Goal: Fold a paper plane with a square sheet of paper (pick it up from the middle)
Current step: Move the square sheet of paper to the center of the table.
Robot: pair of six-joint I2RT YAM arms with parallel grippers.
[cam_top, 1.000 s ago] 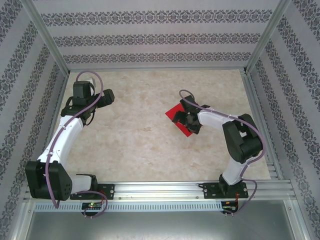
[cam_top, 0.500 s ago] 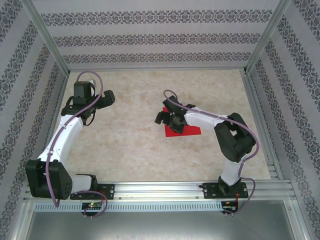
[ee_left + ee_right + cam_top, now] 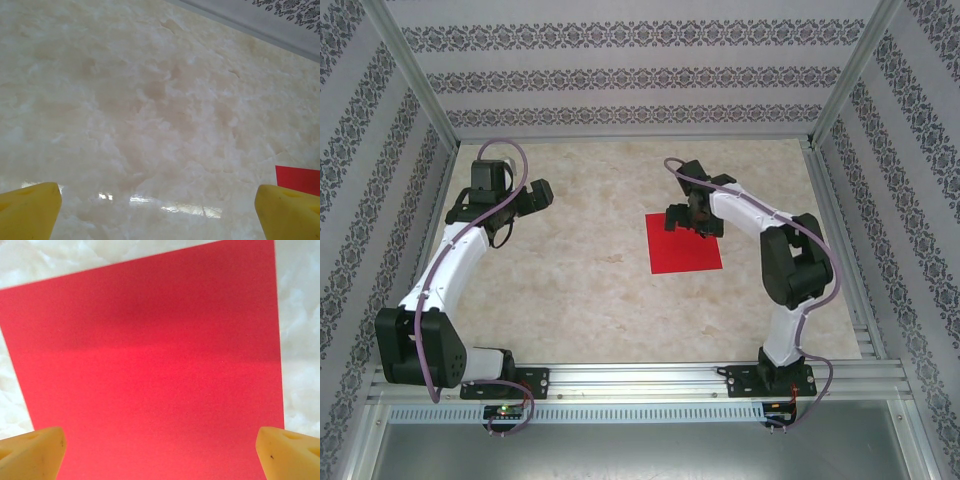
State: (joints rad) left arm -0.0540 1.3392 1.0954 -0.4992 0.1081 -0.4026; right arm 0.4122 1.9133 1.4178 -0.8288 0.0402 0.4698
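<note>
Square sheet of paper lies flat and unfolded on the bench, right of centre, with no crease to be seen. The right end effector hangs over the sheet's far edge with its yellow fingertips spread wide and pinching nothing. In the right wrist view the red sheet lies below and between them. Whether the tips touch the paper cannot be told. The left end effector is at the far left of the bench, well apart from the sheet. It is likewise spread and empty above the bare marbled surface, and a red corner shows at the right edge of its wrist view.
</note>
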